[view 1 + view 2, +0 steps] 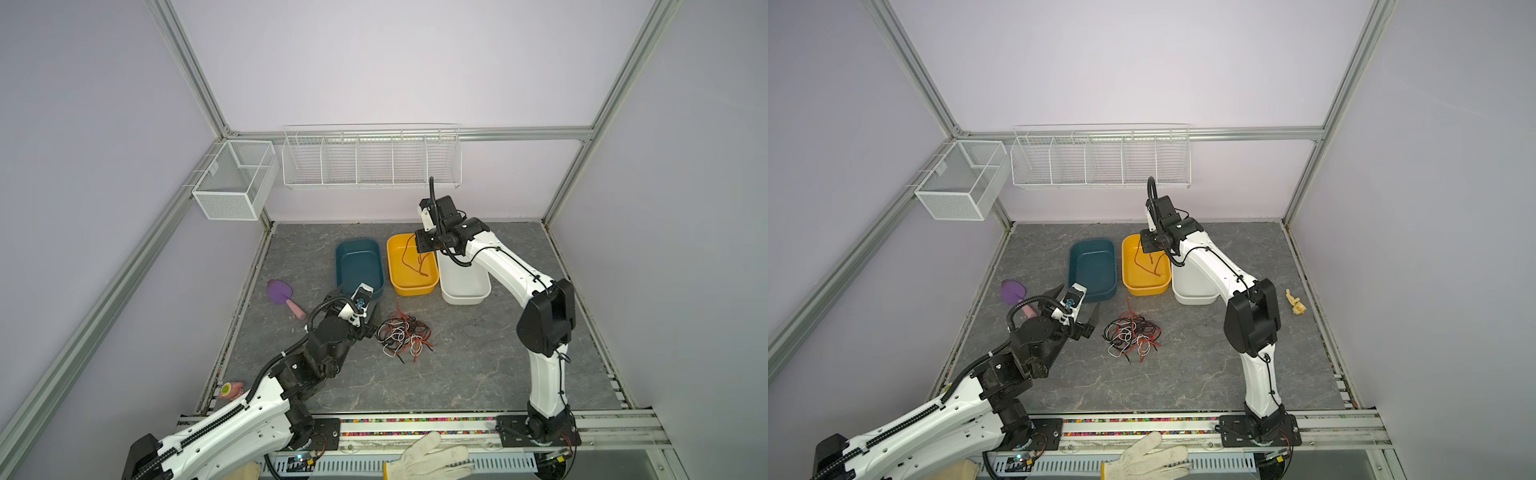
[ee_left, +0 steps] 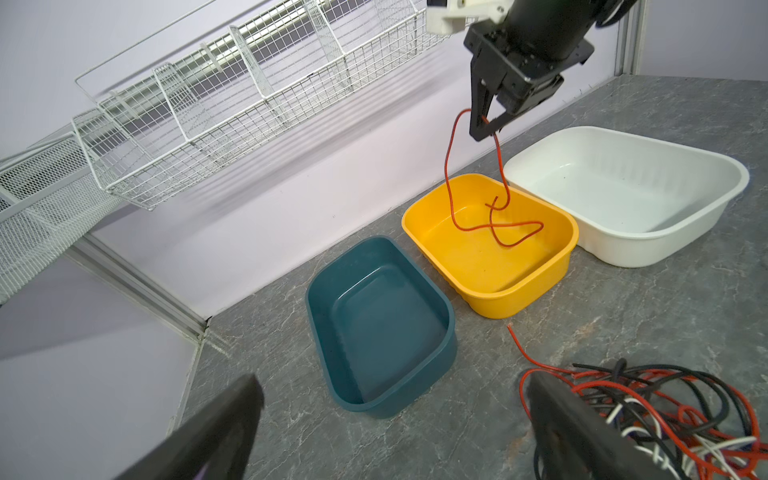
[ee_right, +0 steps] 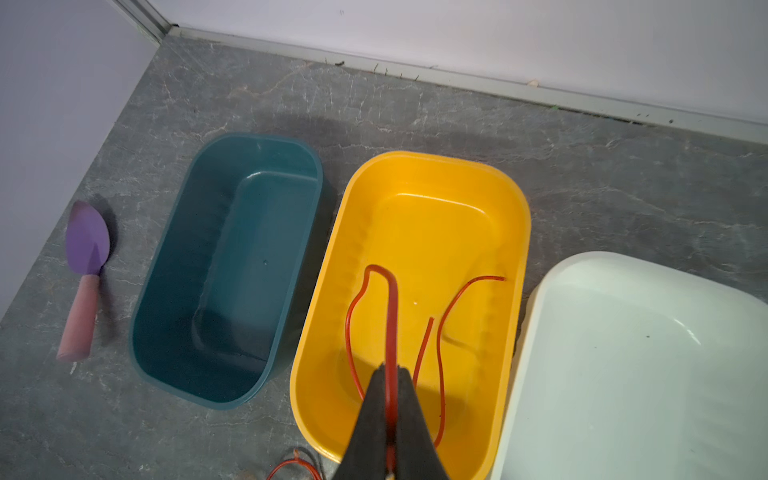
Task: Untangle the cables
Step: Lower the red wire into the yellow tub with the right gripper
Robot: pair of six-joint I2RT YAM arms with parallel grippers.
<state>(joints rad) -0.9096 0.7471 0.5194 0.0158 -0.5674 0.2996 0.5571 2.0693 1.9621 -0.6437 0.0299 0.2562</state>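
While three smooth plastic tubs are sitting side by side on the gray, stone-patterned table (image 1: pixel 457 374), a messy heap of cables (image 1: pixel 405 334) is lying on the table in front of them. The tubs are being shown as rounded boxes with shiny walls: a dark teal tub (image 3: pixel 208 232), a yellow tub (image 3: pixel 509 249) in the middle and a white tub (image 2: pixel 623 249).

The heap is being made up of thin, bendy red, black and white wires. They are looped over and under each other in a knot, with loose ends sticking out.

One red cable (image 2: pixel 449 166) is being held apart from the heap. It is being pinched by the right gripper (image 2: pixel 484 124) above the yellow tub. It is hanging down in a long loop, with its lower part curling on the tub's floor. The black fingers (image 3: pixel 374 415) of that gripper are being pressed tight together on the red cable.

The left gripper (image 1: pixel 1079 297) is being held well above the table, just beside the heap. Its pointed fingers (image 2: pixel 216 428) are being spread wide apart, and nothing is being gripped between them. The heap is not being touched by it.

A purple trowel (image 3: pixel 88 241) with a pink handle is lying flat near the teal tub. White wire baskets (image 1: pixel 370 162) are hanging on the back wall.
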